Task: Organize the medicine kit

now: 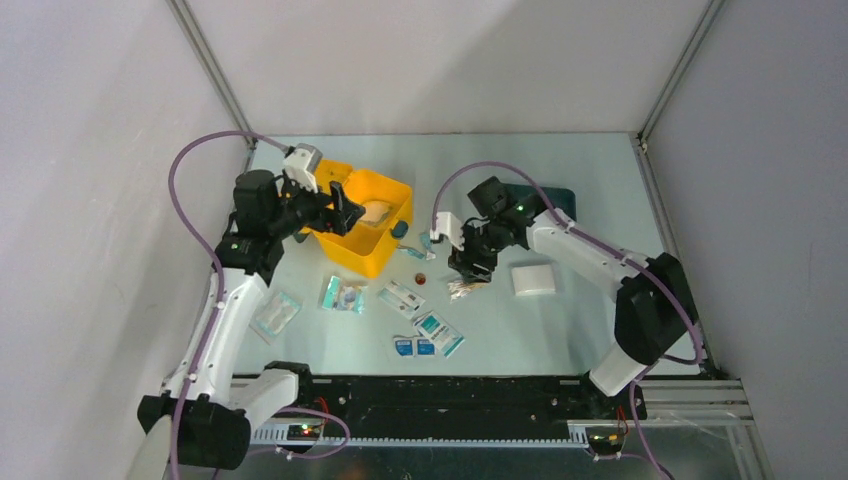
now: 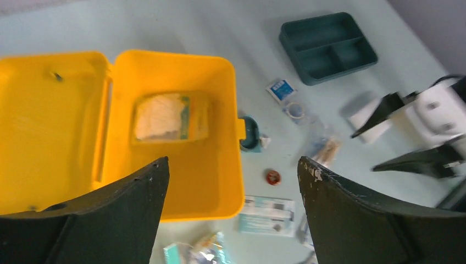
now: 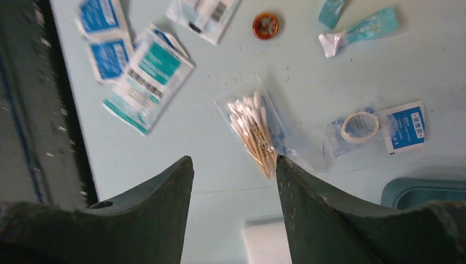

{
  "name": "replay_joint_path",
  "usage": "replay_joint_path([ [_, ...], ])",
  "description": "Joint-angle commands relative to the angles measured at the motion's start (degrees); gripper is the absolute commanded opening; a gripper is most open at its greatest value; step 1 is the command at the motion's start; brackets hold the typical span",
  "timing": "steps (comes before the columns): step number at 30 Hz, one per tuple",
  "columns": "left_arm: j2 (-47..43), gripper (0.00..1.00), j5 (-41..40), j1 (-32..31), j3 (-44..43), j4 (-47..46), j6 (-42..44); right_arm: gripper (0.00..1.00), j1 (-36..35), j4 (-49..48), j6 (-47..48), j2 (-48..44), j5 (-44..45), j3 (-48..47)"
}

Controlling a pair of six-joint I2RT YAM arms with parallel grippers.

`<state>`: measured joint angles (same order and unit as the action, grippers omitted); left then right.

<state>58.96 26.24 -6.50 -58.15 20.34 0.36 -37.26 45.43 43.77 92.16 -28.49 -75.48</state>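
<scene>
Packet (image 2: 165, 116) in medicine kit (image 2: 220, 181); tray (image 2: 343, 69) right of it; swab bag (image 3: 258, 135) before tray.

Yellow medicine kit (image 2: 215, 170), dark teal tray (image 2: 316, 65), blue-and-white sachets (image 3: 99, 17)

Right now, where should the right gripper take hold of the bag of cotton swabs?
Probably across the bundle's middle, from straight above: the bag of cotton swabs lies flat, its sticks packed narrow, below the half-open right gripper.

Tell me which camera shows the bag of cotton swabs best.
The right wrist view. There the bag of cotton swabs lies close and sharp mid-frame, with single sticks visible. The left wrist view shows it only as a small blur, and the top view shows it as a tiny shiny patch.
</scene>
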Motion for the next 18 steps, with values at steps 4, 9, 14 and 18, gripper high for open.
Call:
replay_joint_path([
  [4, 4.58, 0.9, 18.98, 5.55, 2.8, 0.2, -13.58, 0.58, -2.75, -6.53, 11.46, 4.32, 13.58, 6.04],
  [9, 2.82, 0.88, 14.61, 6.14, 2.76, -0.97, -11.94, 0.55, -3.23, -10.44, 13.48, 8.12, 16.88, 6.37],
  [14, 0.57, 0.88, 14.36, 6.15, 4.3, -2.64, -12.38, 0.53, -3.19, -12.81, 15.18, 10.48, 17.72, 6.47],
  [18, -0.98, 0.88, 14.28, 6.22, 5.32, -3.08, -12.31, 0.52, -3.46, -13.01, 16.76, 12.39, 17.86, 6.45],
])
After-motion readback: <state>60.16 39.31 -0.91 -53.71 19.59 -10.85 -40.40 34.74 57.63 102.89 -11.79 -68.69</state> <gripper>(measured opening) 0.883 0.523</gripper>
